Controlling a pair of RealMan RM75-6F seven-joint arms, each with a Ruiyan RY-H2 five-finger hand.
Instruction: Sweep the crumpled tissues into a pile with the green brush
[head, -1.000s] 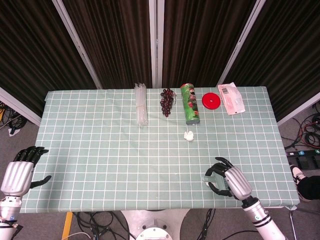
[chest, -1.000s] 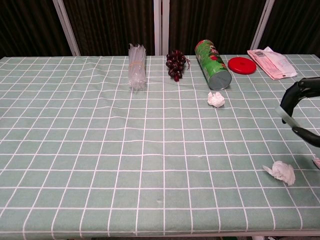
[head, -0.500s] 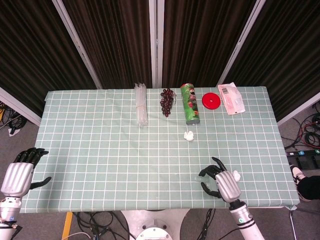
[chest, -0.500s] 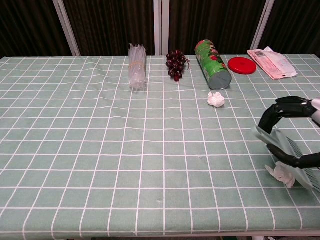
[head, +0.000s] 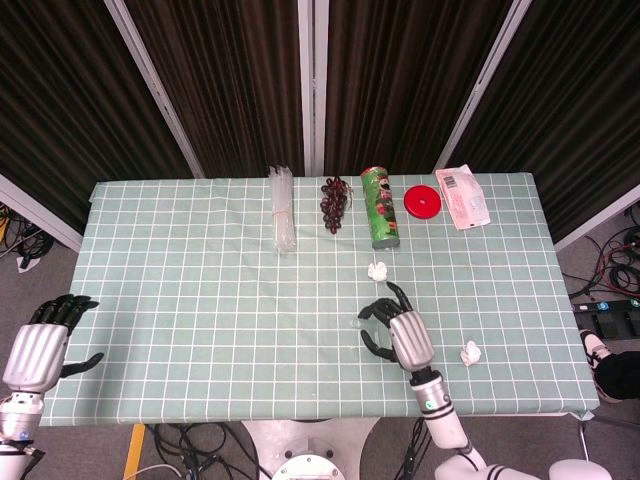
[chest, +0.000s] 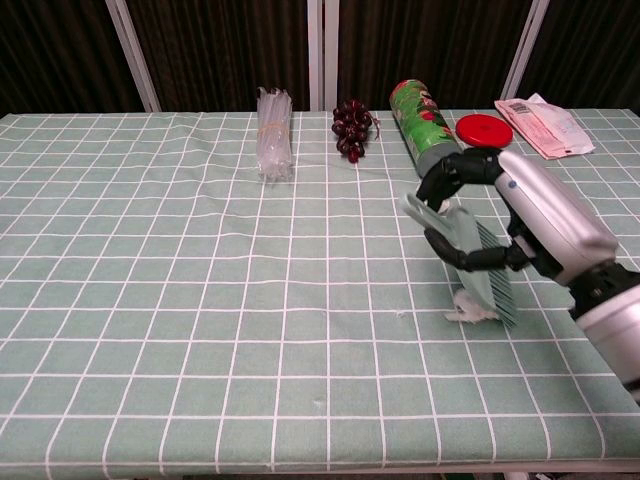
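My right hand (chest: 525, 222) grips the green brush (chest: 462, 250) over the right-centre of the checked table (head: 200, 300), the bristles slanting down toward the cloth. One crumpled tissue (chest: 472, 308) lies at the bristle end in the chest view. In the head view this tissue (head: 470, 352) is hidden under the right hand (head: 400, 335). A second tissue (head: 378, 270) lies just beyond the hand, near the can; the chest view hides it behind the hand. My left hand (head: 40, 345) hangs off the table's left side, fingers apart, holding nothing.
Along the far edge lie a clear plastic bundle (head: 283, 210), dark grapes (head: 334, 203), a green can on its side (head: 381, 207), a red lid (head: 422, 201) and a pink-white packet (head: 463, 197). Dark curtains stand behind the table.
The right hand has carried the brush left and away from the front right edge toward the table's middle. In the chest view the near tissue now lies further left. The left hand has not moved.
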